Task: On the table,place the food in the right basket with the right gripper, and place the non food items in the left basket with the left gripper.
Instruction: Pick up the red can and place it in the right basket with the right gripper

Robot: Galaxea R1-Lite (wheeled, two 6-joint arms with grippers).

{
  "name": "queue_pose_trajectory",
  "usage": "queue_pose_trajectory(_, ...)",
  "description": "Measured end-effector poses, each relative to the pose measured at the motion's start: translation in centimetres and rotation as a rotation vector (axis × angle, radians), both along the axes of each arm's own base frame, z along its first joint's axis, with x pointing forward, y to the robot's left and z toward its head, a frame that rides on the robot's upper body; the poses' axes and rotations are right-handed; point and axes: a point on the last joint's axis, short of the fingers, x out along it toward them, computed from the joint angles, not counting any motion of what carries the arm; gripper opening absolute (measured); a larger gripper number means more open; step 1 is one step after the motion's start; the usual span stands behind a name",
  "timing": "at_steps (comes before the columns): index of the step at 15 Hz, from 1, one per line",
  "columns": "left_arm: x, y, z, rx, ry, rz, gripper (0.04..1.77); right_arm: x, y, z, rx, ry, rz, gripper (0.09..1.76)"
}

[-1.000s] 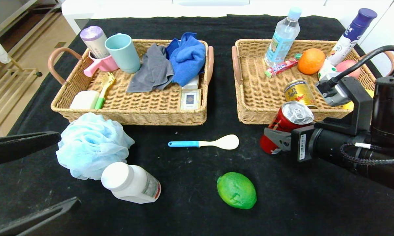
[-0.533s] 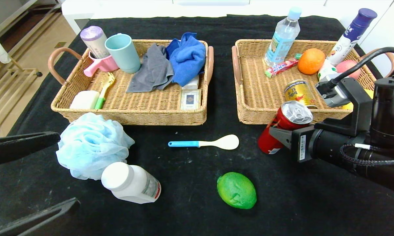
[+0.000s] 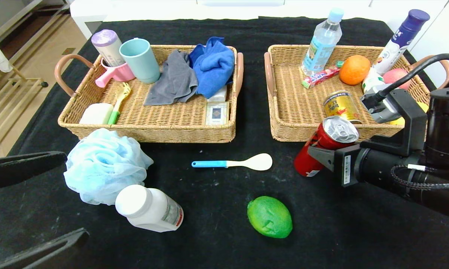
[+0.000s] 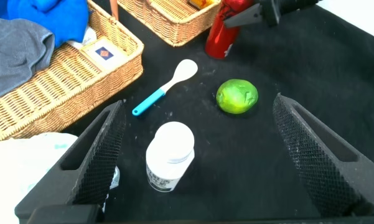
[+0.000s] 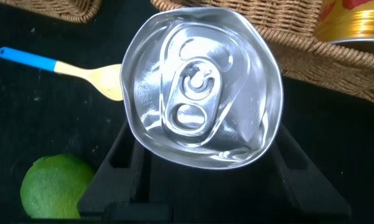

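While the left gripper is idling wide apart over the white pill bottle, left of the red soda can, the right gripper is clamping that tilted can just in front of the right basket.

Two baskets sit side by side at the far part of the desk. The left basket has cups and cloths in it. The right basket has bottles, fruit and a can in it. A spoon lies near the gap between them. A tilted can is right of the spoon, held in the right tool. Nearer lies a lime. A sponge lies on the left, with a bottle just near it.
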Motion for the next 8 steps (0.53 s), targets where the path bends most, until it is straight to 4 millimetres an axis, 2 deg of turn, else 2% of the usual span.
queue_pose_trajectory(4, 0.0, 0.0, -0.1, 0.01, -0.009, 0.0, 1.72, -1.3, -0.9, 1.1, -0.027, 0.013, 0.002, 0.99)
queue_pose_trajectory(8, 0.1, 0.0, -0.4, 0.018, -0.003, 0.0, 1.72, -2.9, -2.2, 4.2, -0.004, -0.027, -0.003, 0.99)
